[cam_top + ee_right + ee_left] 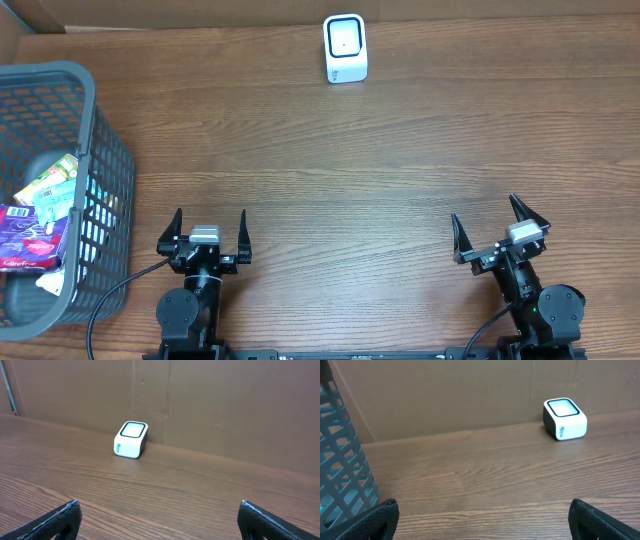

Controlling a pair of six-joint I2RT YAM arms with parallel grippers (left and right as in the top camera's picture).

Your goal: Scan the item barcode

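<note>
The things to scan lie in the grey basket (88, 110) at the left edge of the bench (330, 170). On top I can see a purple packet (28, 240) and a green and yellow packet (50, 185). More things lie under them, but they are too hidden to name. I cannot see a barcode on any of them.

The white scanner (345, 47) stands at the far edge of the bench, near the middle. It is well apart from the basket. Its pale window faces up.

Both arms sit at the near edge. The left tool (210, 218) is near the basket, with its two fingers wide apart and nothing between them. The right tool (483, 208) is toward the near right corner. Its fingers are wide apart too, and it holds nothing.

I think the very first step is not yet done: no packet is picked up. The left tool is closer to the basket, so it looks like the one to go. The basket wall is high, so the tool needs to come over the rim from above. Then it can go down on a top packet and close on it. The packets look soft and flat, so one could slip. After that, the packet must go to the scanner. It needs turning until its barcode faces the window.
</note>
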